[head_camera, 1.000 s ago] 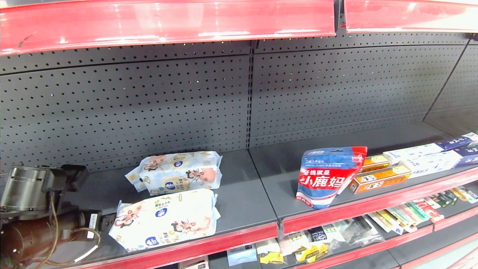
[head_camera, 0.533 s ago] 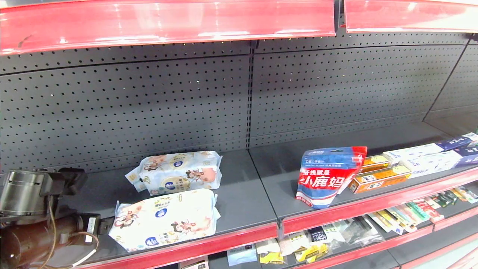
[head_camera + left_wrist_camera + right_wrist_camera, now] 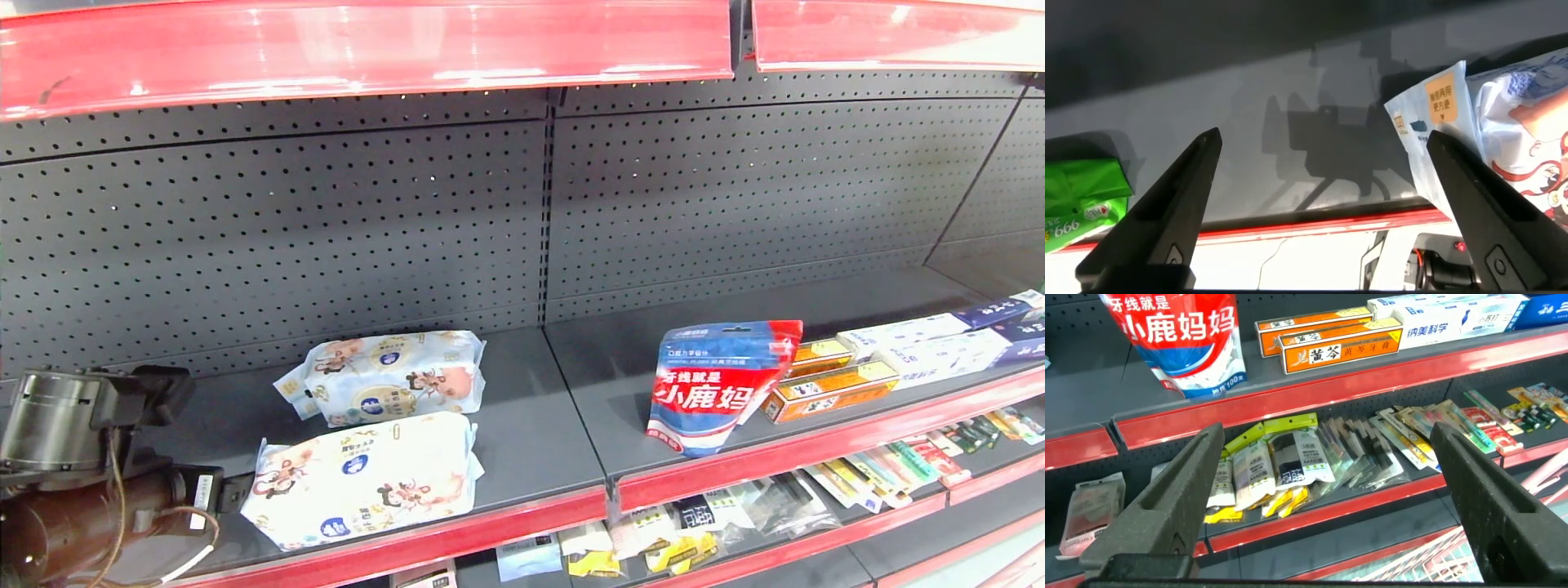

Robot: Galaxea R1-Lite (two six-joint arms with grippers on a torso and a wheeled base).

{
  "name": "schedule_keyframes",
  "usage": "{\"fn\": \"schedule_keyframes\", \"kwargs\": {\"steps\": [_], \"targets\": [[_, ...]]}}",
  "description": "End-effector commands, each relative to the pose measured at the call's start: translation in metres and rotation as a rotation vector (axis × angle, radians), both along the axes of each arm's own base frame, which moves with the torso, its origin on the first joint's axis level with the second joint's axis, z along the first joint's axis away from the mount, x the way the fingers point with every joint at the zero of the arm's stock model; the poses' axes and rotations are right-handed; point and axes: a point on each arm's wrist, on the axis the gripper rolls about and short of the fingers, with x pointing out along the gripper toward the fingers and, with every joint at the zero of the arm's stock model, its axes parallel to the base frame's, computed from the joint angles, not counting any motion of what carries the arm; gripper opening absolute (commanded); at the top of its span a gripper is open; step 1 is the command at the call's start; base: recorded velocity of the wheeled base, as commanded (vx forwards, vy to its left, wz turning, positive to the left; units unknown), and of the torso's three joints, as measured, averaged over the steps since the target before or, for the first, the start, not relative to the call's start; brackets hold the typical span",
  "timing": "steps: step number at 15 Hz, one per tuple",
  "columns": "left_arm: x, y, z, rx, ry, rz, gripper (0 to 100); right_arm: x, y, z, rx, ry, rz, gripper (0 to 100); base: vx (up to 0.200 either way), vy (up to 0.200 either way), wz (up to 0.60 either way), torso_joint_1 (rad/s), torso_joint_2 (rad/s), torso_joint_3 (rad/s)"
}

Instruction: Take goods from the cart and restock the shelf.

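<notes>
Two white wet-wipe packs lie on the grey shelf (image 3: 531, 441), one at the back (image 3: 392, 376) and one at the front (image 3: 363, 478). My left arm (image 3: 82, 474) rests on the shelf at the far left, just beside the front pack. My left gripper (image 3: 1324, 139) is open over bare shelf, with nothing between its fingers, and the wipe pack (image 3: 1511, 122) lies beside one finger. My right gripper (image 3: 1327, 433) is open and empty in front of the shelving, below a red and blue pouch (image 3: 1180, 343).
The pouch (image 3: 718, 384) stands on the right shelf section next to orange boxes (image 3: 824, 384) and white toothpaste boxes (image 3: 922, 343). A green pack (image 3: 1078, 204) lies left of the left gripper. Small hanging goods (image 3: 1274, 465) fill the lower shelf. A red rail (image 3: 408, 547) edges the shelf.
My left arm dipped slightly and came back up beside the front wipe pack. The goods on the shelf lie as before.
</notes>
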Motion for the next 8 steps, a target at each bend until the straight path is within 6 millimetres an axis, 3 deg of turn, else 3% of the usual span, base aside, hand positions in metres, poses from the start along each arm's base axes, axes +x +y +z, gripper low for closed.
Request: {"fn": "schedule_keyframes", "kwargs": {"steps": [1, 8], "targets": [[0.0007, -0.0005, 0.0, 0.0, 0.0, -0.002, 100, 0.0001, 0.0, 0.0, 0.001, 0.001, 0.0, 100, 0.0, 0.0, 0.0, 0.0, 0.0, 0.0], [-0.001, -0.0005, 0.0023, -0.002, -0.013, -0.003, 100, 0.0001, 0.0, 0.0, 0.001, 0.001, 0.0, 100, 0.0, 0.0, 0.0, 0.0, 0.0, 0.0]]}}
